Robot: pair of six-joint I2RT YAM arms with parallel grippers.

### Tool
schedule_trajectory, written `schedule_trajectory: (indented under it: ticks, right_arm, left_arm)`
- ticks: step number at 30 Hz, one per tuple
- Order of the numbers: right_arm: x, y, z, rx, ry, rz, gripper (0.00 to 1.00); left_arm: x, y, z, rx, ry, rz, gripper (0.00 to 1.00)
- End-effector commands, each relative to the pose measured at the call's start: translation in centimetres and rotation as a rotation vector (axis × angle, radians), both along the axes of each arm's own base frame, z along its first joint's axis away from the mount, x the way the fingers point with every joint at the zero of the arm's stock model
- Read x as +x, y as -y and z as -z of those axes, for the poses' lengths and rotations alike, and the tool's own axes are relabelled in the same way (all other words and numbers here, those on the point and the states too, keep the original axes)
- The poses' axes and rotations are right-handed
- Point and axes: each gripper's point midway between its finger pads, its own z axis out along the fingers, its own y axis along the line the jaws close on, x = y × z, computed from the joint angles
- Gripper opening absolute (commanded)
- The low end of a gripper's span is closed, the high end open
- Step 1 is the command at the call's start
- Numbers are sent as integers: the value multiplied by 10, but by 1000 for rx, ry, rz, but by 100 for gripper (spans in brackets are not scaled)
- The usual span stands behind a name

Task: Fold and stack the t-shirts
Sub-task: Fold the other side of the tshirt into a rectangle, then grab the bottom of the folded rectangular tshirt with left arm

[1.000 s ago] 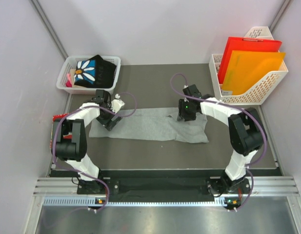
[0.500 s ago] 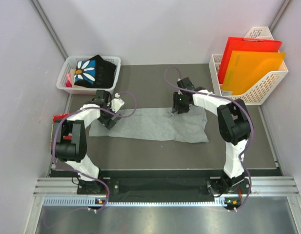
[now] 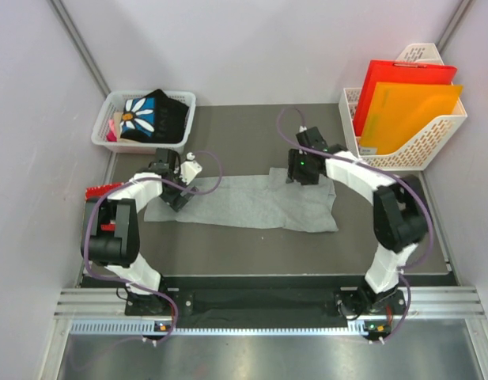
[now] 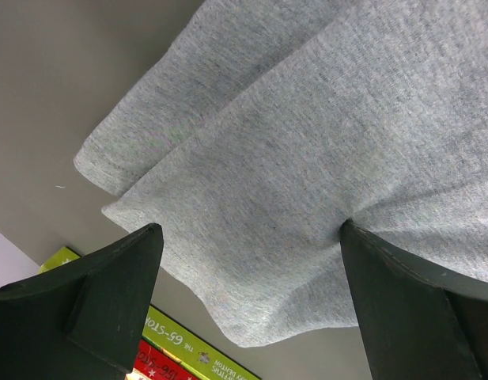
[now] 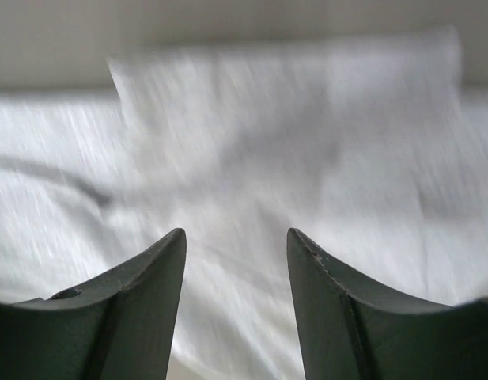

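1. Centrally, the grey t-shirt (image 3: 244,202) is lying flat on the dark desk (image 3: 251,134), folded into a long strip running left to right between the two arms.
2. The left pincer (image 3: 178,194) is hanging over the strip's left end, jaws spread wide and holding nothing. In its wrist view one finger (image 4: 402,301) is meeting the cloth where it is puckering, and the other is sitting beside the shirt's rounded corner.
3. The right pincer (image 3: 305,168) is hovering low over the strip's far edge towards its right end, jaws partly apart and gripping nothing. Its blurred wrist view is showing only pale cloth between the fingers.
4. The black daisy t-shirt (image 3: 153,115) is sitting bunched in a white basket (image 3: 109,101) at the desk's far left corner, well apart from the grey one.
5. A red packet (image 3: 97,191) is lying at the desk's left edge, near the left pincer.
6. A white file rack (image 3: 433,146) is standing at the far right, holding red and orange folders (image 3: 402,103).
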Motion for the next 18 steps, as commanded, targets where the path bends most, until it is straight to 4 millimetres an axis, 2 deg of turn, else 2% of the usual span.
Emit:
schedule_trajectory:
  ticks: [1, 2, 3, 4, 6, 7, 8, 10, 11, 13, 14, 18]
  right_arm:
    - [-41, 28, -51, 37, 128, 58, 54]
    - [-51, 28, -61, 73, 149, 65, 54]
    - [-60, 23, -57, 104, 139, 50, 53]
    - [-75, 28, -38, 96, 94, 52, 53]
    - [-81, 28, -28, 109, 85, 69, 52]
    - [-89, 26, -17, 123, 46, 63, 52]
    - [-91, 25, -5, 115, 13, 66, 52]
    - [-89, 18, 5, 145, -19, 50, 51]
    - [-88, 15, 19, 144, -55, 52, 50]
    - [-81, 7, 25, 169, -64, 44, 49]
    - [-77, 12, 40, 151, -100, 66, 47]
    - [-69, 31, 63, 123, -152, 125, 40]
  left_arm:
    - [-4, -33, 13, 117, -19, -29, 98]
    - [-2, -33, 10, 118, -16, -29, 98]
    - [0, -34, 8, 117, -10, -29, 98]
    - [4, -34, 4, 115, 2, -31, 98]
    - [7, -34, 0, 114, 10, -34, 98]
    - [13, -34, -7, 110, 24, -37, 98]
    - [13, -33, -8, 107, 18, -37, 98]
    - [21, -33, -16, 106, 37, -42, 98]
    - [21, -33, -18, 104, 32, -41, 98]
    - [26, -33, -27, 107, 53, -43, 98]
    - [25, -33, -28, 105, 50, -40, 98]
    - [20, -31, -34, 98, 56, -33, 98]
